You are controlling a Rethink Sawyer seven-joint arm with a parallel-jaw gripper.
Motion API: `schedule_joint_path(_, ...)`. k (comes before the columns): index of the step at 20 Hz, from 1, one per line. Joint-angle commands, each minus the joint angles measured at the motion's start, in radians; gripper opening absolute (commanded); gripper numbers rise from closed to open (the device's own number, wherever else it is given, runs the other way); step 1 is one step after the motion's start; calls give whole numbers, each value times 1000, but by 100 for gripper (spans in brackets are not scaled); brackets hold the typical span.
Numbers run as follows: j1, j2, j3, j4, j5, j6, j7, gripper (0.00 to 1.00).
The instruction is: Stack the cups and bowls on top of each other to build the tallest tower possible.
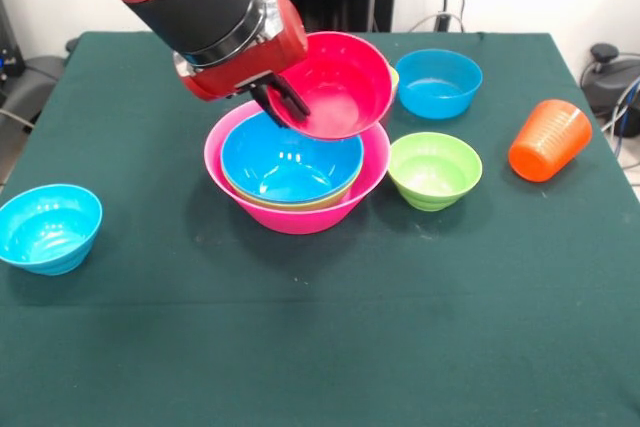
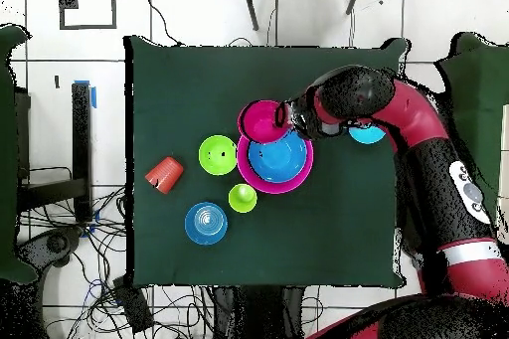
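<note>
My gripper (image 1: 292, 105) is shut on the near rim of the small red bowl (image 1: 345, 82) and holds it tilted just above the far side of the tower. The tower is the huge pink bowl (image 1: 225, 162) with the large blue bowl (image 1: 290, 162) nested in it and a yellow rim showing between them. In the overhead view the gripper (image 2: 288, 116) holds the red bowl (image 2: 260, 121) at the pink bowl's (image 2: 301, 178) upper edge. The orange cup (image 1: 548, 139) lies on its side at the right. A lime green cup (image 2: 243, 198) stands behind the red bowl. The purple cup is not clearly visible.
A small green bowl (image 1: 434, 169) stands right of the tower. One light-blue bowl (image 1: 438, 82) is at the far right, another (image 1: 48, 227) is near the left edge. The arm (image 2: 418, 126) crosses the table's right side in the overhead view.
</note>
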Motion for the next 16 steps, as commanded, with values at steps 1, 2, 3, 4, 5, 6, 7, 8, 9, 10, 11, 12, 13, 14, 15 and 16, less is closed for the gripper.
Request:
schedule_joint_path(1,-19,2,81,56,-94,-141,-282,0)
schedule_joint_path(2,-20,-3,84,56,-104,-153,-284,0)
schedule_joint_path(3,-20,-8,85,54,-114,-157,-284,0)
schedule_joint_path(4,-25,-10,94,57,-119,-165,-289,0)
schedule_joint_path(5,-27,-13,96,60,-124,-168,-282,0)
schedule_joint_path(6,-29,-13,98,59,-126,-160,-277,0)
schedule_joint_path(7,-31,-12,102,60,-131,-162,-274,0)
schedule_joint_path(8,-27,-11,97,50,-133,-140,-266,0)
schedule_joint_path(9,-25,-5,96,42,-135,-128,-268,0)
schedule_joint_path(10,-23,0,95,34,-138,-116,-270,0)
schedule_joint_path(11,-23,8,99,23,-141,-112,-279,0)
schedule_joint_path(12,-21,13,99,12,-144,-102,-285,0)
schedule_joint_path(13,-21,18,102,2,-148,-97,-295,0)
schedule_joint_path(14,-22,21,105,-6,-152,-93,-303,0)
schedule_joint_path(15,-24,23,107,-11,-156,-89,-309,0)
schedule_joint_path(16,-28,25,111,-15,-159,-87,-318,0)
